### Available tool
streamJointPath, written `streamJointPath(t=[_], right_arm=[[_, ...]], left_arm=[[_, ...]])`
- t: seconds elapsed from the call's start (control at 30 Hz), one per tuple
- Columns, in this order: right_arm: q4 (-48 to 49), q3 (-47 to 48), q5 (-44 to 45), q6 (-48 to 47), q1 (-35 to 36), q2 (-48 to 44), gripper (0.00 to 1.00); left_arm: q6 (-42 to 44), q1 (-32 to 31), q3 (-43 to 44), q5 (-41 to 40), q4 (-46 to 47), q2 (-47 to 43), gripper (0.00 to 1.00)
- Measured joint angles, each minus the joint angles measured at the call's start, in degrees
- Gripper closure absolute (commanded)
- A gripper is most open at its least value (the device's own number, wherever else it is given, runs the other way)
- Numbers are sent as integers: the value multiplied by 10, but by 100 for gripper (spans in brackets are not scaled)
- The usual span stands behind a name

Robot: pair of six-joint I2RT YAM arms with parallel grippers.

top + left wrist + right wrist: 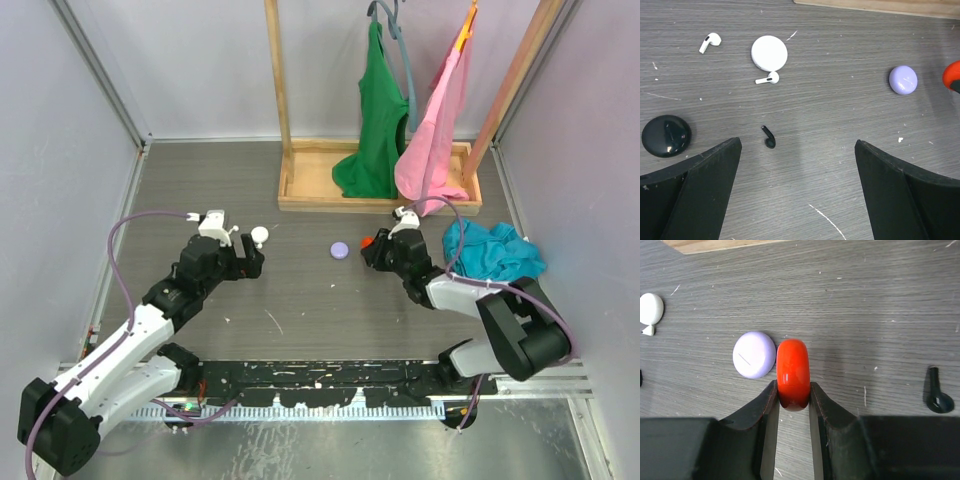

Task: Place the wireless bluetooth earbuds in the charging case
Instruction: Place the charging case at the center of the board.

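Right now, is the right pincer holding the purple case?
No, the right pincer grips the red case; the purple case lies loose beside it.

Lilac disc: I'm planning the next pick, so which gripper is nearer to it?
Right. The right gripper, shut on the red disc, has the lilac disc close beside it. The open left gripper sits farther off, the disc ahead to its right.

The left gripper [798,145] stands wide open over the bench [840,115], with a black earbud [769,137] lying near its left-hand finger. One white earbud [767,78] lies just beside the white round case [769,52], and another white earbud [710,42] lies apart at upper left. A black round case [666,135] sits far left and a lilac round case [903,80] far right.
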Motion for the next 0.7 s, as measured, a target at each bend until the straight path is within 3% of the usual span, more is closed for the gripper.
streamJointPath(t=[0.3, 0.7], right_arm=[[-2, 54, -44, 53, -1, 95, 76], [-49, 75, -53, 78, -3, 105, 51]], left_arm=[[9, 0, -1, -4, 0, 4, 2], [9, 0, -2, -4, 1, 4, 2]])
